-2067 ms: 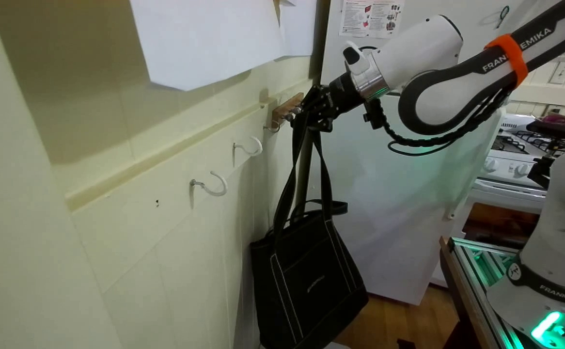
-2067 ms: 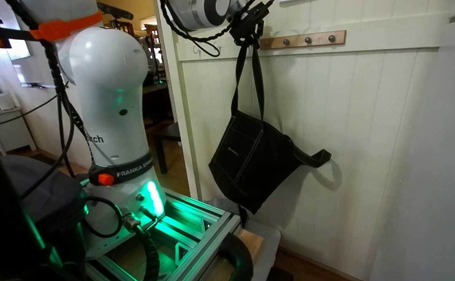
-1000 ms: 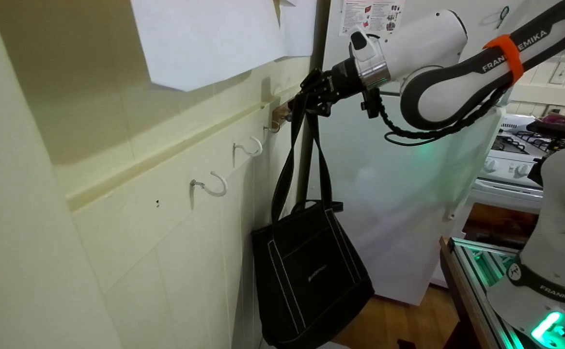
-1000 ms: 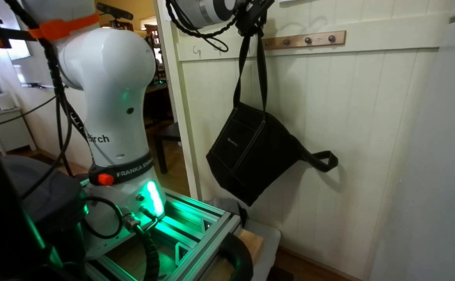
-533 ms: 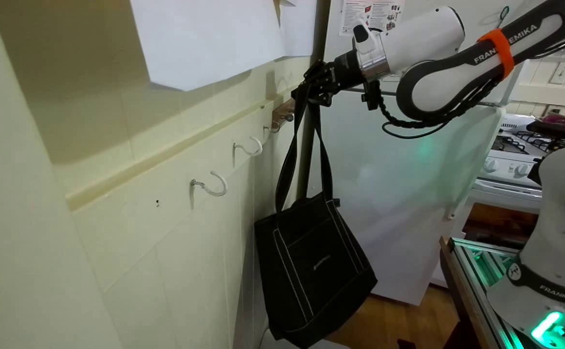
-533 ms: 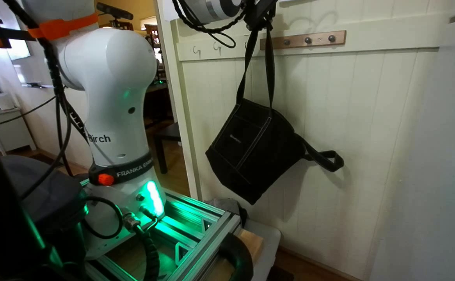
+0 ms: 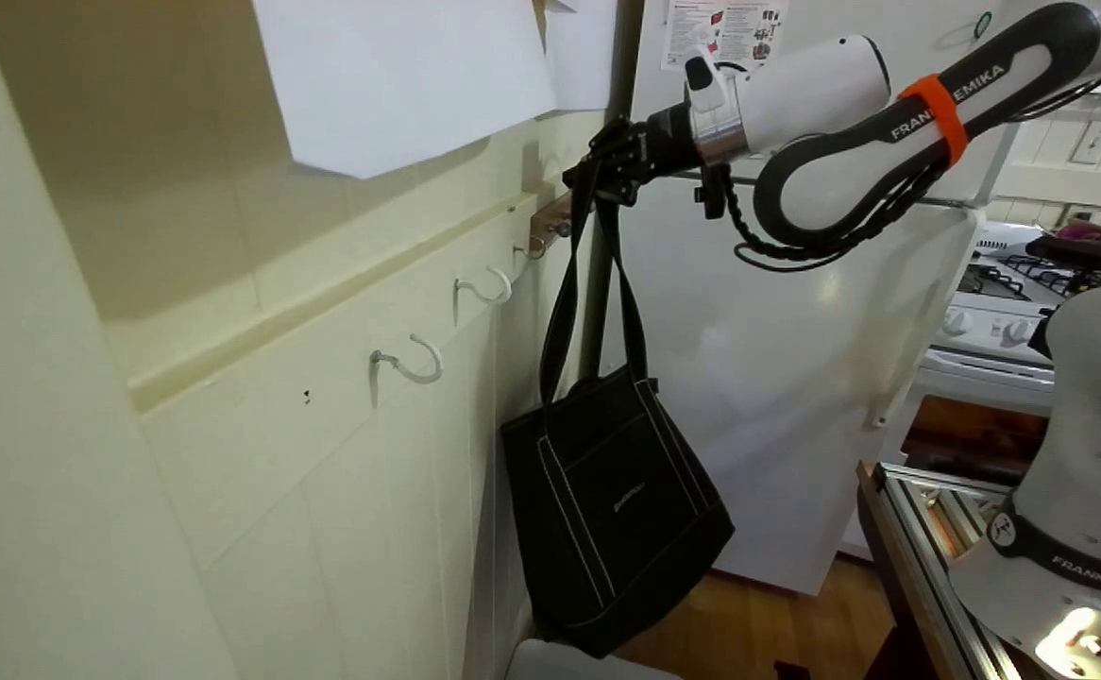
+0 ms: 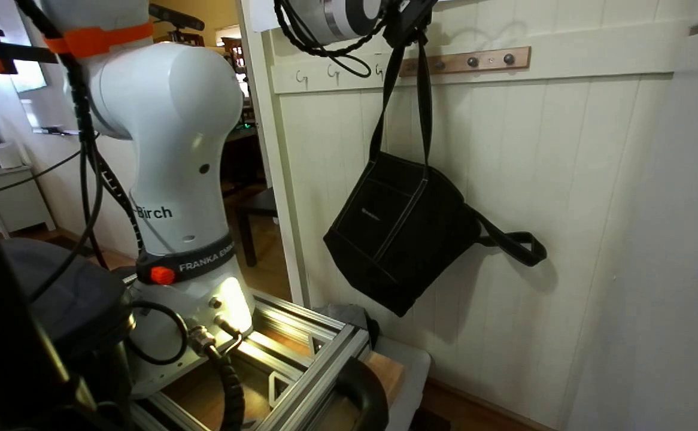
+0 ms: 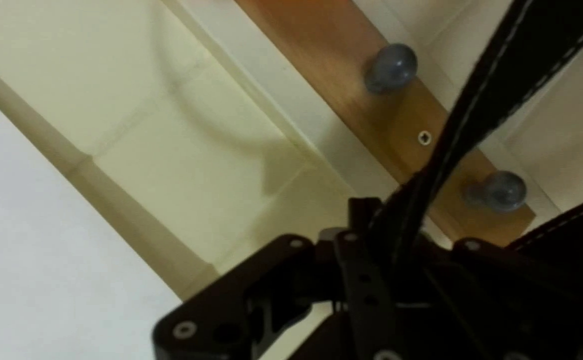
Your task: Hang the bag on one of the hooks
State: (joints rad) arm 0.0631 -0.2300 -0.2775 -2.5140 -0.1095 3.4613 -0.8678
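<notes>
The black bag (image 7: 621,510) hangs in the air beside the wall in both exterior views (image 8: 403,233), its body tilted. My gripper (image 7: 586,179) is shut on its strap handles (image 9: 491,80) at their top. The tan wooden hook board (image 8: 460,63) is fixed to the wall and carries dark round knobs. In the wrist view, one knob (image 9: 501,191) shows between the two straps and another knob (image 9: 394,67) lies to the left of them. My gripper (image 8: 412,39) is above the board's near-door end in an exterior view. Whether a strap touches a knob cannot be told.
White curled wire hooks (image 7: 415,364) stick out of the same wall rail. White paper sheets (image 7: 409,76) hang on the wall above it. A white fridge (image 7: 730,378) stands beyond the board. The robot's metal-framed base table (image 8: 325,365) is off to the side of the bag.
My gripper and the bag have risen and moved along the wall over the board's end. The gripper stays shut on the straps. The base light has turned from green to yellowish white.
</notes>
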